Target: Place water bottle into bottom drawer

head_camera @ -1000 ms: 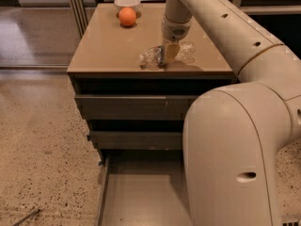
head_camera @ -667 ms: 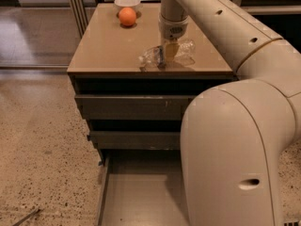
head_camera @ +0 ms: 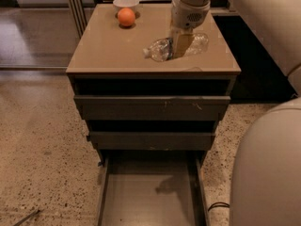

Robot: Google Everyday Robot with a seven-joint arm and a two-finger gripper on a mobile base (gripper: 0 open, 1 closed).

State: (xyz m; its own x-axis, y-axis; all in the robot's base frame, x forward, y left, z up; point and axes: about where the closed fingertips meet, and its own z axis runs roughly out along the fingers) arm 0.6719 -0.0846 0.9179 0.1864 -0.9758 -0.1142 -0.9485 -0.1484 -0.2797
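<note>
The water bottle [head_camera: 160,49] lies on its side, white cap pointing left, just above the front right of the cabinet top [head_camera: 108,46]. My gripper [head_camera: 180,45] comes down from above and is shut around the bottle's middle; its fingers hide the label band. The bottom drawer [head_camera: 106,192] is pulled out at the foot of the cabinet. Its flat grey floor is bare, with a shadow of the arm and bottle on it.
An orange ball [head_camera: 126,17] and a white bowl [head_camera: 126,4] sit at the back left of the cabinet top. The two upper drawers [head_camera: 150,108] stand slightly out. My pale body [head_camera: 268,173] fills the right side. A cable [head_camera: 217,205] lies on the floor beside the drawer.
The gripper and the bottle have risen a little off the cabinet top and shifted slightly right. The drawers, ball and bowl have not moved.
</note>
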